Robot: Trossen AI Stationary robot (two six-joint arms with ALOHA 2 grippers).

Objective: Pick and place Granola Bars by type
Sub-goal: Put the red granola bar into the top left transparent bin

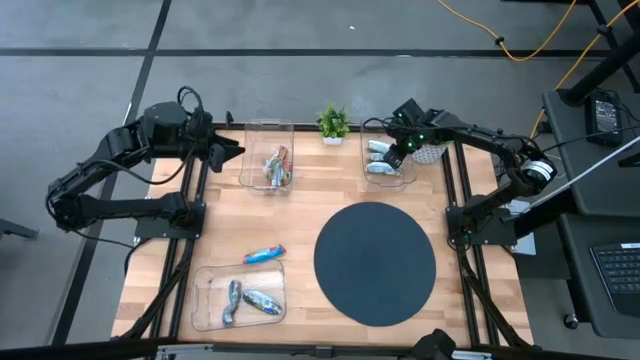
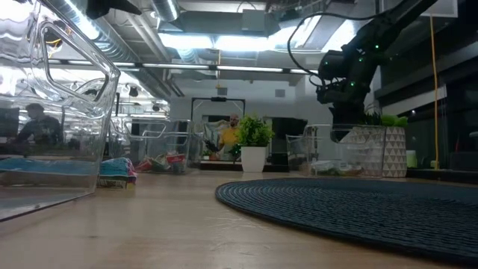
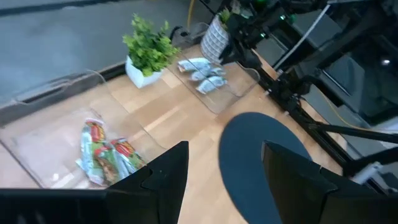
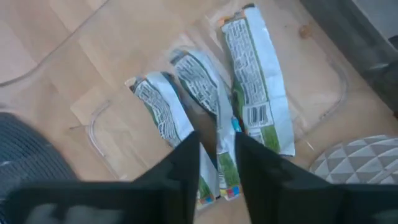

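Observation:
My right gripper (image 1: 393, 157) (image 4: 217, 140) reaches down into the far-right clear tray (image 1: 388, 181), opening above three silver-white granola bars (image 4: 196, 78). My left gripper (image 1: 228, 152) (image 3: 224, 149) hovers open at the table's far left. It stands beside the far-left tray (image 1: 268, 128), where red-orange and green bars (image 1: 277, 166) lie. One blue bar (image 1: 264, 254) lies flat on the wood. More bars (image 1: 250, 300) lie in the near-left tray (image 1: 205, 300). My right gripper holds nothing between the two fingers (image 4: 186, 165), coming from above and pointing down. The middle silver-white bar lies in the tray between the other two bars.
A round dark mat (image 1: 375, 262) covers the table's middle right. A small potted plant (image 1: 333, 123) stands at the far edge between the two far trays. A patterned pot (image 1: 432, 152) is right of the far-right tray. Bare wood lies between the mat and the left trays.

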